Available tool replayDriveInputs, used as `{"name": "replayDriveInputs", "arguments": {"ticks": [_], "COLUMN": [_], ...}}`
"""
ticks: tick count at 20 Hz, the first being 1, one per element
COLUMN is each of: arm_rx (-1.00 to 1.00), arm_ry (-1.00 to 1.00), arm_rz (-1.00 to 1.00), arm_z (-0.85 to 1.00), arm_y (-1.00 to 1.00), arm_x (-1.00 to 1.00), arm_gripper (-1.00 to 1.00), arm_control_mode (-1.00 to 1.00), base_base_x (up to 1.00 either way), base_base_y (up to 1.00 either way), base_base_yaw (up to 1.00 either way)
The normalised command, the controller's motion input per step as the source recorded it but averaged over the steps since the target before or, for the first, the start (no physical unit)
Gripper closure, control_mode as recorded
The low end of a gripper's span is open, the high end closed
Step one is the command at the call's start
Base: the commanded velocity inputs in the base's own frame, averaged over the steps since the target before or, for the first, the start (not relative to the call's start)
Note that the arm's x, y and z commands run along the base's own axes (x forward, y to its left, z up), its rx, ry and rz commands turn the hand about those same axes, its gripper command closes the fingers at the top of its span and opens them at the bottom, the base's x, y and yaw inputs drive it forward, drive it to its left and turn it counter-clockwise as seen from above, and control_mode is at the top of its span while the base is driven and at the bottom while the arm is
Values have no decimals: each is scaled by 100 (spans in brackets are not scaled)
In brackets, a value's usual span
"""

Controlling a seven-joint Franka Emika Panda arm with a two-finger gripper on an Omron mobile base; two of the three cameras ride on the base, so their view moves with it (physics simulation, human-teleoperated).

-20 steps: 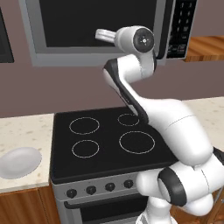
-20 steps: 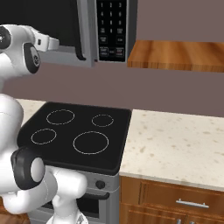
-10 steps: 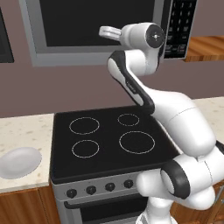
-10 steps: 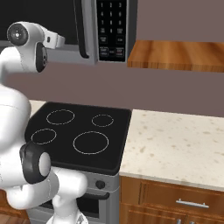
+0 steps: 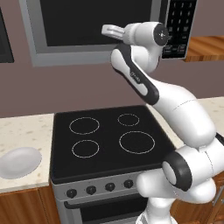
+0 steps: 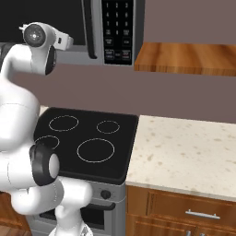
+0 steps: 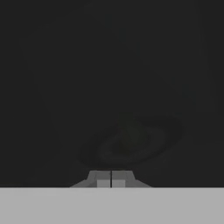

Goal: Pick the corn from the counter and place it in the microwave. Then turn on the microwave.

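The microwave [image 5: 87,48] hangs above the stove with its dark-window door closed. Its black keypad [image 5: 177,26] is at the right, next to the black handle [image 6: 87,23]. My gripper [image 7: 111,180] is shut with nothing between its fingers. It is raised to the door's lower right part [image 5: 105,29], left of the keypad. In the hand view the fingertips point straight at the dark glass, where a faint round turntable [image 7: 131,142] shows. The corn is hidden. The beige counter [image 6: 184,152] flanks the stove.
A black stovetop [image 5: 105,135] with ring outlines lies below the arm, with knobs [image 5: 100,189] along its front. A white plate [image 5: 19,162] rests on the counter to the left. A wooden shelf [image 6: 184,57] juts out right of the microwave.
The arm's wrist has risen and shifted slightly right along the microwave front. The gripper has stayed shut.
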Motion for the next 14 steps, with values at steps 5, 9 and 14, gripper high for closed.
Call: {"name": "replayDriveInputs", "arguments": {"ticks": [5, 9, 14], "arm_rx": [2, 1, 0], "arm_ry": [0, 0, 0], "arm_rz": [8, 6, 2], "arm_z": [0, 0, 0], "arm_y": [-7, -1, 0], "arm_x": [26, 24, 13], "arm_gripper": [100, 100, 100], "arm_control_mode": [-100, -100, -100], "base_base_x": [0, 0, 0], "base_base_y": [0, 0, 0], "base_base_yaw": [0, 0, 0]}}
